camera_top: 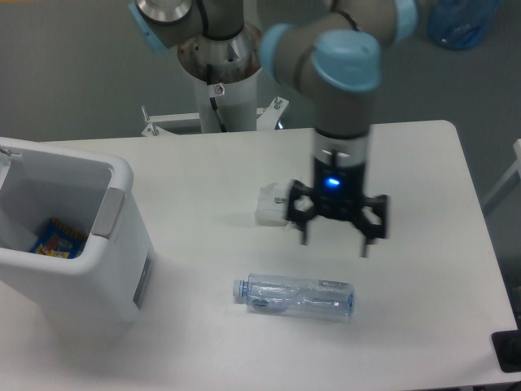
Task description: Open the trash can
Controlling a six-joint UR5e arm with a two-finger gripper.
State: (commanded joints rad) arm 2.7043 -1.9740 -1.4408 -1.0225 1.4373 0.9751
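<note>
The fingers (304,236) are spread apart and grasp nothing; the gripper (334,236) hangs above the table, right of centre, with a blue light showing on its body.

Task status: the trash can (73,269) stands at the near left of the table (423,326), running off the left edge of the view. Its top is uncovered and the white interior is exposed, with a small coloured packet (57,239) lying at the bottom. The grey tab (110,213) sits on the right rim. Judged from this, the opening step appears complete and nothing further seems required at the bin.

Near, at table centre: a clear plastic bottle (297,296) lies on its side, cap end to the left, just below the gripper and well apart from the bin.

Farther back: a small white object (271,204) rests on the table, just left of the gripper; its nature cannot be determined.

Obstructions: nothing stands between the gripper and the bin.
</note>
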